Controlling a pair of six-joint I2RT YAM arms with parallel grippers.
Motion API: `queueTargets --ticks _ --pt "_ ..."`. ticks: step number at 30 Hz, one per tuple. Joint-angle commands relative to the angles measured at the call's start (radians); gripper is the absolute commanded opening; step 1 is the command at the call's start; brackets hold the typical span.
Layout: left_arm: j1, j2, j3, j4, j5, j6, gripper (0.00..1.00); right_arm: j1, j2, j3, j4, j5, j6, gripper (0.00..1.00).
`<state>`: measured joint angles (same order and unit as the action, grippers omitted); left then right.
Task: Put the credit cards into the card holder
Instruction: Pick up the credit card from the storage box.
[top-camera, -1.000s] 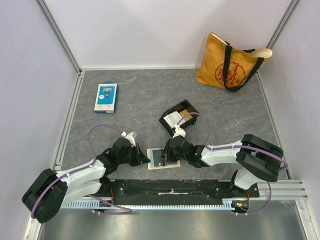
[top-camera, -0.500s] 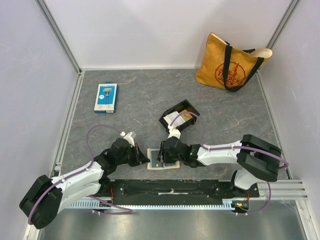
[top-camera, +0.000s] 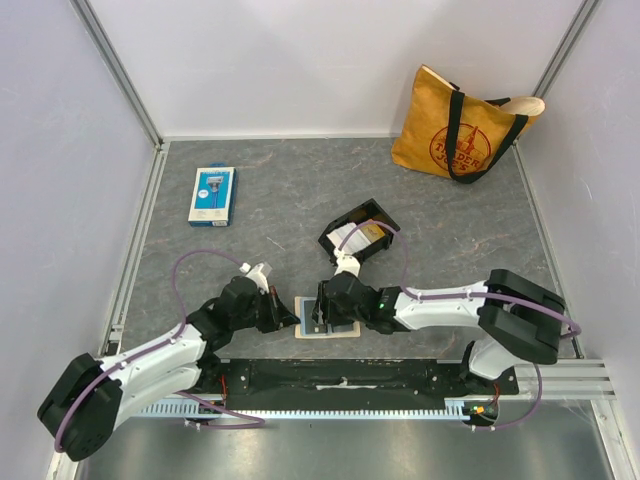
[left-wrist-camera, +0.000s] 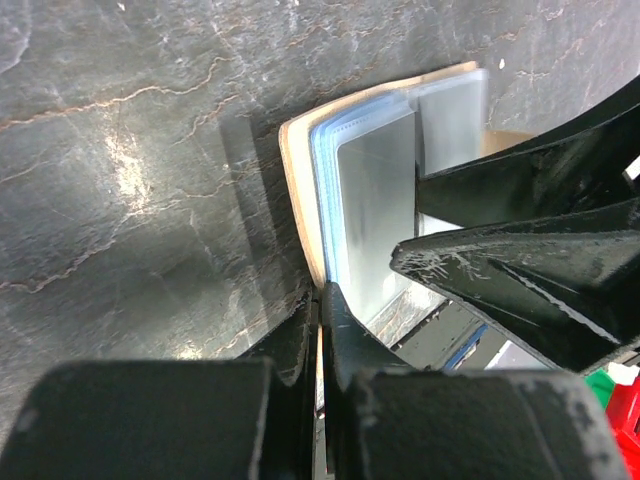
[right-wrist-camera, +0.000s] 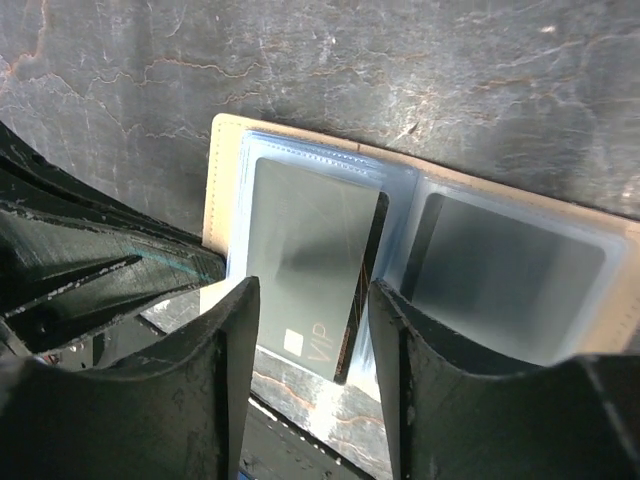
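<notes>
Card holder (right-wrist-camera: 510, 275), open, near bench (top-camera: 270, 200) 6 o'clock edge. Left claw (left-wrist-camera: 320, 300) pinches its 9 o'clock edge. Right claw (right-wrist-camera: 310, 290) spread over dark grey card (right-wrist-camera: 305, 255). Black tray (top-camera: 328, 240) apart, 12 o'clock.

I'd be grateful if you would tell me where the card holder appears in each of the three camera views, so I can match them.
Top external: card holder lies bottom centre, mostly covered, between left gripper and right gripper.
Left wrist: centre, its tan edge pinched by this gripper.
Right wrist: centre to right, lying open.
Shared landmark: the left gripper on the holder's edge.
</notes>
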<state>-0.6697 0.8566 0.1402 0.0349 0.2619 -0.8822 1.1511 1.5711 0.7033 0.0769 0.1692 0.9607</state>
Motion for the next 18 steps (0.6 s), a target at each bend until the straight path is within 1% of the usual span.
queueTargets --ticks 1,3,6,9,10,12,14,16,18 --pt "-0.002 -0.019 0.025 0.005 -0.027 0.003 0.02 0.002 -0.104 0.042 -0.113 0.099 -0.052 0.57" --pt "-0.002 -0.018 0.018 0.013 -0.036 0.000 0.02 -0.010 -0.170 0.048 -0.161 0.128 -0.076 0.62" --pt "-0.002 -0.001 0.019 0.005 -0.064 -0.009 0.02 -0.069 -0.256 0.097 -0.262 0.107 -0.097 0.66" --pt "-0.001 0.012 0.056 -0.079 -0.072 -0.012 0.02 -0.155 -0.298 0.224 -0.409 0.082 -0.149 0.70" --pt "-0.001 0.013 0.061 -0.082 -0.063 -0.018 0.02 -0.181 -0.296 0.275 -0.470 0.090 -0.183 0.72" --pt "-0.002 0.015 0.062 -0.086 -0.047 -0.032 0.02 -0.243 -0.283 0.364 -0.535 0.086 -0.261 0.76" --pt "-0.001 0.016 0.065 -0.084 -0.033 -0.047 0.02 -0.330 -0.254 0.421 -0.548 0.012 -0.333 0.77" --pt "-0.001 0.019 0.068 -0.070 -0.024 -0.046 0.02 -0.395 -0.214 0.443 -0.525 -0.055 -0.414 0.79" --pt "-0.001 0.009 0.081 -0.063 -0.023 -0.031 0.02 -0.445 -0.168 0.459 -0.499 -0.080 -0.483 0.79"
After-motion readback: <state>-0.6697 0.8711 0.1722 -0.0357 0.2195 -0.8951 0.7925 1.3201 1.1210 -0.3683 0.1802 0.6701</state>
